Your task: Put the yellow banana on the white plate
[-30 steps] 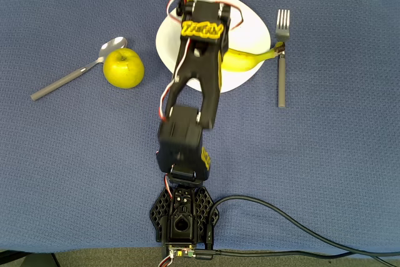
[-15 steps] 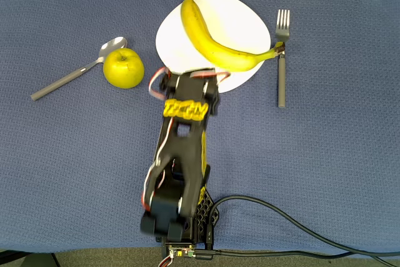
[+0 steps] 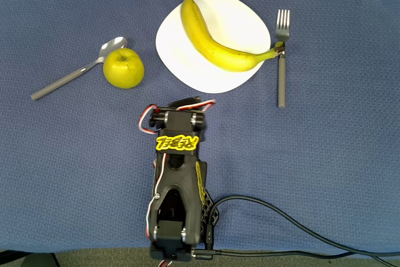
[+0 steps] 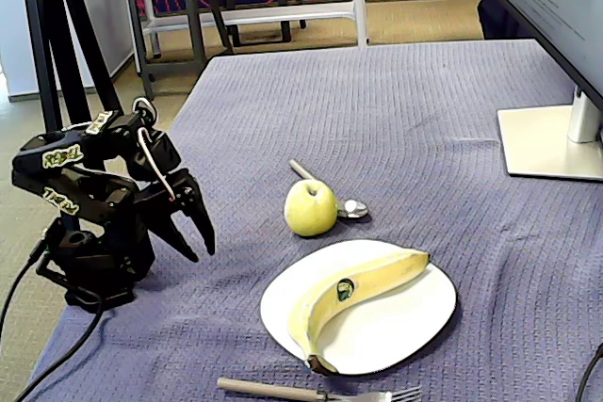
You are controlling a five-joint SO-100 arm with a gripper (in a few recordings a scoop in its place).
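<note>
The yellow banana (image 3: pixel 215 45) lies diagonally across the white plate (image 3: pixel 237 23), and its brown stem tip reaches past the plate's right rim toward the fork. In the fixed view the banana (image 4: pixel 353 294) rests on the plate (image 4: pixel 396 322) with a small sticker facing up. My black arm (image 3: pixel 178 154) is folded back over its base, well short of the plate. My gripper (image 4: pixel 201 253) points down at the cloth in front of the plate. Its fingers are apart and hold nothing.
A yellow-green apple (image 3: pixel 123 68) sits left of the plate, touching a spoon (image 3: pixel 75 75). A fork (image 3: pixel 282 60) lies right of the plate. A black cable (image 3: pixel 300 229) runs from the base along the near table edge. A monitor stand (image 4: pixel 556 138) stands at the far right.
The arm has drawn back from over the plate and folded down onto its base. The banana stays on the plate, uncovered.
</note>
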